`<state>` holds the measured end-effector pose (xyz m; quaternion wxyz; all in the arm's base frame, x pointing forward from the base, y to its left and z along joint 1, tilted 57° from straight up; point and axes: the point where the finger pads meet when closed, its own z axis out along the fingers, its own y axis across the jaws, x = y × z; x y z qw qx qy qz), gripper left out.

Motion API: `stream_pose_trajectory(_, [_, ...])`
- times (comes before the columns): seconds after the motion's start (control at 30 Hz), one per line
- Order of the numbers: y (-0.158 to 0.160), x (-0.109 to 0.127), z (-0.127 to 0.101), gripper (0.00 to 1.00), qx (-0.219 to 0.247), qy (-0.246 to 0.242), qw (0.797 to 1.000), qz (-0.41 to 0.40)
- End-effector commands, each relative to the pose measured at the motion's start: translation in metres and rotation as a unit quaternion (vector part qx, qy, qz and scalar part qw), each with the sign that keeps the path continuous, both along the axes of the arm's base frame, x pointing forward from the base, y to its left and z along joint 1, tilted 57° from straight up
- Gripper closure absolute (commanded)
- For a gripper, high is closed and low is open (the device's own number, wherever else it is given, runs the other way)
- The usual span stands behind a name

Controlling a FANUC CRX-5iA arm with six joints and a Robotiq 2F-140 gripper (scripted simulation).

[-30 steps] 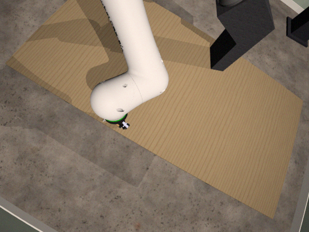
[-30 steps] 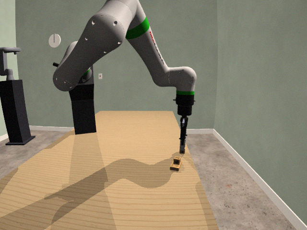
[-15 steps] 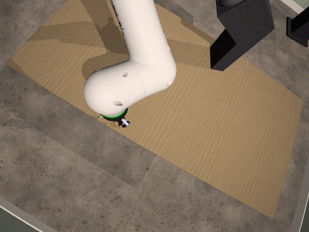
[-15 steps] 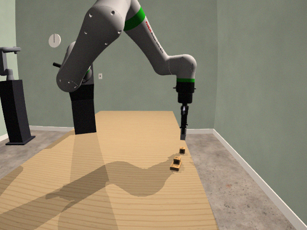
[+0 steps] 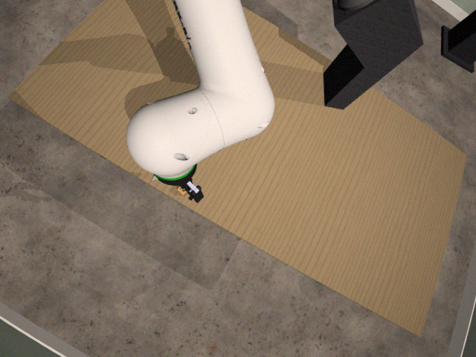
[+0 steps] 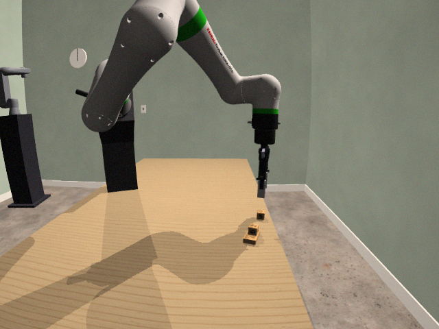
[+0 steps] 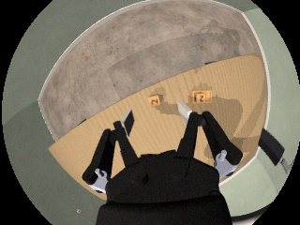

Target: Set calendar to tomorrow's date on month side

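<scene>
Wood-grain cubes near the table's right edge, my gripper spread and holding nothing.

I see one small cube (image 6: 260, 214) lying loose on the striped tabletop (image 6: 198, 198), right of centre; the other cube (image 6: 253, 228) sits in the flat tray (image 6: 251, 238) just below. My gripper (image 6: 261, 191) hangs vertically above them from the bent white arm (image 6: 226, 70).

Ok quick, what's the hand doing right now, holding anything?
Hand: open, fingers spread, holding nothing; the small wooden number cube sits on the table below it.
</scene>
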<state>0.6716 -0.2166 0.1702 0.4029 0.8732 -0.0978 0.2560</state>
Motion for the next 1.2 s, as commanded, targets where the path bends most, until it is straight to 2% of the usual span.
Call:
stream_pose_trajectory(0.0, [0.0003,0.0001,0.0001,0.00,0.000,0.000,1.000,0.000])
stream_pose_trajectory(0.5, [0.0002,0.0002,0.0001,0.00,0.003,-0.006,1.000,-0.004])
stream_pose_trajectory(0.57, [0.0000,0.0003,-0.0001,0.00,0.012,-0.025,0.999,-0.018])
stream_pose_trajectory(0.73, [-0.0012,0.0009,-0.0008,0.00,0.053,-0.108,0.990,-0.078])
stream_pose_trajectory(0.83, [-0.0012,0.0009,-0.0008,0.00,0.055,-0.112,0.989,-0.081])
stream_pose_trajectory(0.9, [-0.0020,0.0013,-0.0012,0.00,0.081,-0.166,0.975,-0.120])
stream_pose_trajectory(1.07, [-0.0026,0.0016,-0.0016,0.00,0.103,-0.211,0.960,-0.152])
stream_pose_trajectory(1.17, [-0.0033,0.0020,-0.0020,0.00,0.127,-0.259,0.939,-0.187])
